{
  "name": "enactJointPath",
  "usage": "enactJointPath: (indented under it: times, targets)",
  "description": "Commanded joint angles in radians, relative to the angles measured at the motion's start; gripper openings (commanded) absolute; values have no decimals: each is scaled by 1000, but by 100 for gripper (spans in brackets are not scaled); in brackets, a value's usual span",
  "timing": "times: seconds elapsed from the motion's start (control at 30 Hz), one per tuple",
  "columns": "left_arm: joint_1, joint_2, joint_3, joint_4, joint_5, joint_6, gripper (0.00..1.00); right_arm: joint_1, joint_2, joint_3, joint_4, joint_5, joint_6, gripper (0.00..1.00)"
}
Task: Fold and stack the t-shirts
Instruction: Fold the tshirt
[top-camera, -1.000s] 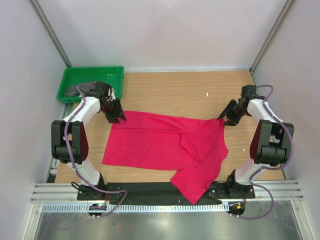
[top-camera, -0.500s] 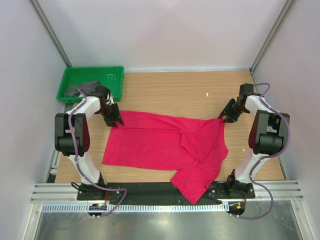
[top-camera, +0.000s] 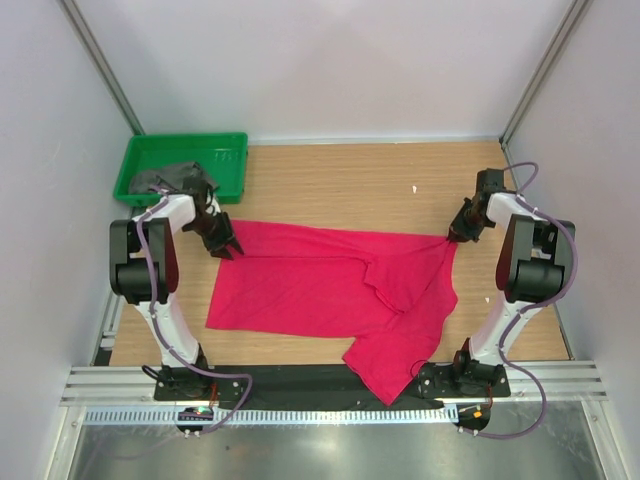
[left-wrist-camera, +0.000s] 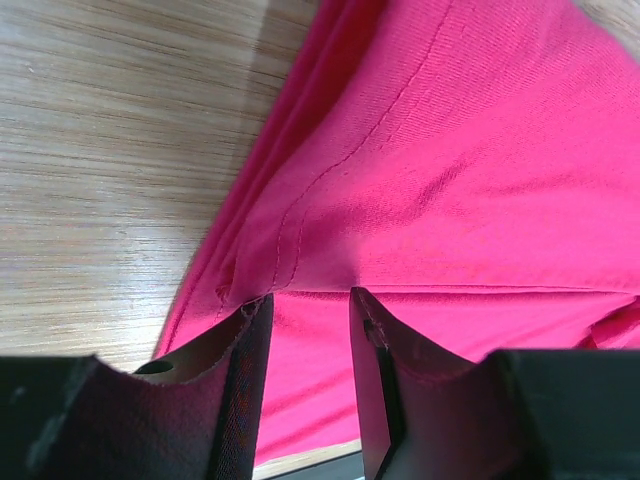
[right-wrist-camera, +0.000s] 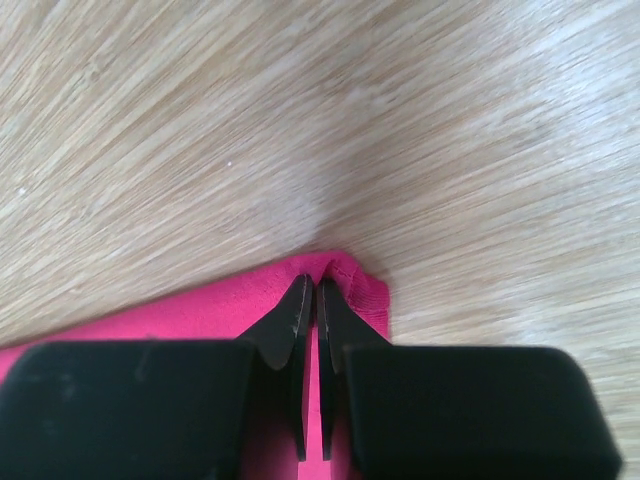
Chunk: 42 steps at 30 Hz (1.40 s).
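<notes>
Since a second ago the left gripper (top-camera: 222, 243) has slid down onto the far left corner of the red t-shirt (top-camera: 320, 285). The right gripper (top-camera: 458, 233), half open before, has closed, and the shirt's far right corner is now drawn out toward it.

The red t-shirt lies spread on the table (top-camera: 340, 180), its near right part hanging toward the table's front edge. The dark grey t-shirt (top-camera: 170, 178) sits crumpled in the green tray (top-camera: 232, 150).

In the right wrist view the fingers (right-wrist-camera: 290, 320) are pinched together on the very tip of the hem. They seem to hold only a sliver of cloth, though how much lies between them is hard to tell. The left fingers (left-wrist-camera: 245, 370) stand narrowly apart, straddling the hem and not yet clamped.

The likely trouble is an uneven lift. If the right arm pulls before the left closes, the shirt would skew, and that thin corner could slip free. The left fingers may also catch only the top layer of the doubled hem.
</notes>
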Motion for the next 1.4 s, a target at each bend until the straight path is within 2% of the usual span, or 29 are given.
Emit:
enactJointPath:
  times: [0.0, 0.3, 0.5, 0.53, 0.63, 0.73, 0.93, 1.37]
  targets:
    - [25, 40, -40, 46, -87, 32, 39, -2, -26, -14, 83, 89, -34, 8]
    - [26, -26, -51, 40, -106, 36, 40, 41, 21, 32, 117, 29, -6, 8]
    - [26, -158, -29, 20, -78, 9, 46, 79, 98, 195, 51, 38, 1, 13]
    - [26, -178, -25, 16, -83, 5, 47, 78, 105, 237, 32, 55, 0, 22]
    - [26, -239, -20, 11, -98, 2, 49, 78, 132, 320, -55, 66, -16, 36]
    - [26, -230, -11, 6, -81, 5, 47, 78, 112, 341, -123, 61, -17, 42]
    - [26, -154, -14, 42, -35, -23, 44, 78, -14, 253, -155, 18, 0, 45]
    - [26, -61, 11, 46, -64, -3, 42, 111, -272, -37, -189, -178, -11, 43]
